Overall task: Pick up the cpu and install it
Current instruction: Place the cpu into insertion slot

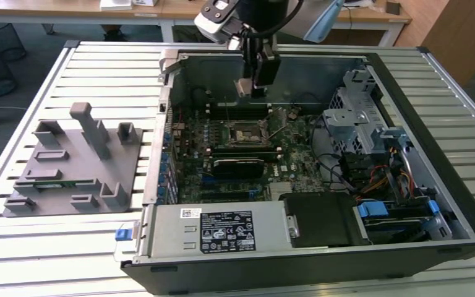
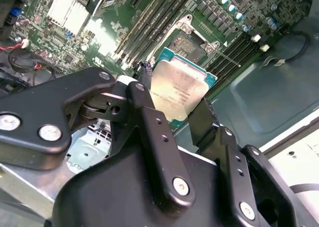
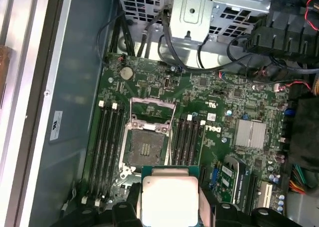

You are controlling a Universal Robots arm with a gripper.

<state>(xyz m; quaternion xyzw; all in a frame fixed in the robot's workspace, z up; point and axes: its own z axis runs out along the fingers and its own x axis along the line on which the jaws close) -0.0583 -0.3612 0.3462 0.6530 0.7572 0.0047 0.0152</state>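
Your claw (image 2: 174, 98) is clamped on the cpu (image 2: 179, 85), by 2 edges only. The cpu hangs in the air over the board (image 3: 219, 87), near the open socket (image 3: 146, 147) at the board's middle, not touching it. Watch out: if it sits tilted it may go in crooked & bend pins. Thin grip, so it could slip. Wrong corner = no fit.
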